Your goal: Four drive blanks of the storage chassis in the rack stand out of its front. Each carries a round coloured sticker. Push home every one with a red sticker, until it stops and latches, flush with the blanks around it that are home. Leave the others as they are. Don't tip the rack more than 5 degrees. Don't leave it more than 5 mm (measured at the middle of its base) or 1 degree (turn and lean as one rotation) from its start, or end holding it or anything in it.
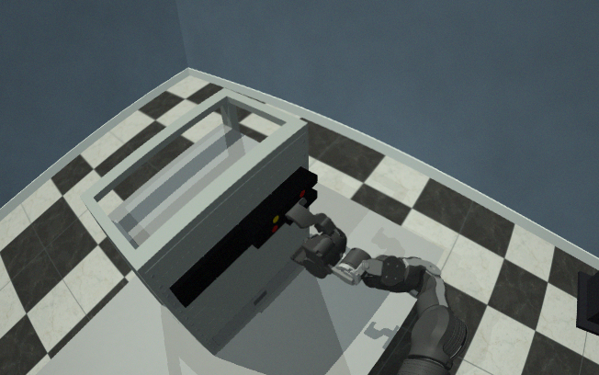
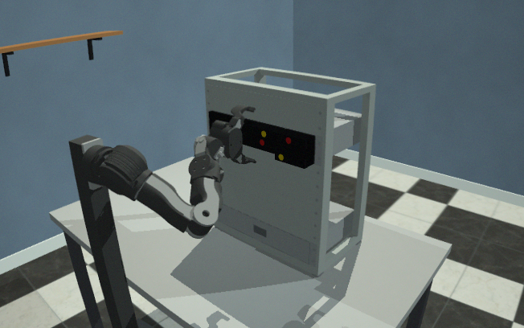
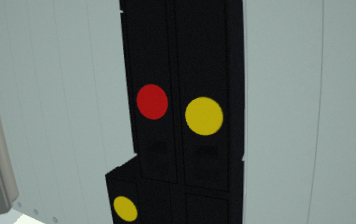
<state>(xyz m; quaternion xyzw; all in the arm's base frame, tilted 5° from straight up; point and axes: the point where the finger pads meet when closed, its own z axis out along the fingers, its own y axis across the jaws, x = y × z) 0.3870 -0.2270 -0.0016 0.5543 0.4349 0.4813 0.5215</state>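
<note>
Top view: the grey rack [image 1: 193, 202] stands on the pale counter [image 1: 115, 331], its open frame toward 11 o'clock and its front face turned toward 4 o'clock. A black band of drive blanks [image 1: 257, 221] runs across that front, and the blanks toward the 1 o'clock end stand out from it. Two red stickers show, one [image 1: 302, 193] near the 1 o'clock end and one [image 1: 275, 228] lower along the band, with a yellow sticker [image 1: 276, 219] just beside the second. The tool [image 1: 300, 230] sits just beside the band near those two, spread wide with nothing in it; whether its upper finger [image 1: 299, 213] touches the face cannot be told.

Exterior view: the tool [image 2: 243, 134] is at 9 o'clock of the stickers, one finger above the band and one below it. To its 3 o'clock lie a yellow sticker [image 2: 264, 133] over a red one [image 2: 262, 142], then another red one [image 2: 288, 140], and a second yellow [image 2: 280, 157] on a blank at 5 o'clock that juts lowest.

Wrist view: the camera looks close at the black blanks [image 3: 185, 100]. A red sticker [image 3: 152, 101] sits at centre, a yellow one [image 3: 204, 116] just at its 3 o'clock, and another yellow [image 3: 125, 208] at 7 o'clock.
</note>
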